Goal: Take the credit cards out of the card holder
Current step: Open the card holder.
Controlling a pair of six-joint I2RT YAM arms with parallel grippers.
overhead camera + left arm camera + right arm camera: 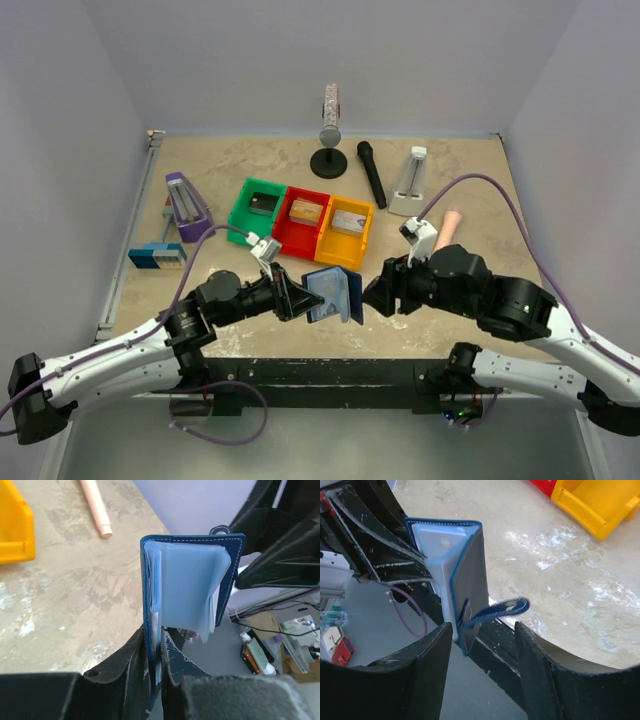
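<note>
The card holder [335, 293] hangs above the near part of the desk [220, 160], one cover pinched in the jaws of the left gripper [303, 299], its pale sleeves [187, 590] fanned toward the right gripper [373, 294], whose wide jaws flank the strap [505, 607].

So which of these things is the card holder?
Find the yellow bin mid-table. Just in front of it, toward the robot, the left gripper pinches the card holder upright. Nothing else here is a navy, book-like fold with pale blue sleeves inside.
</note>
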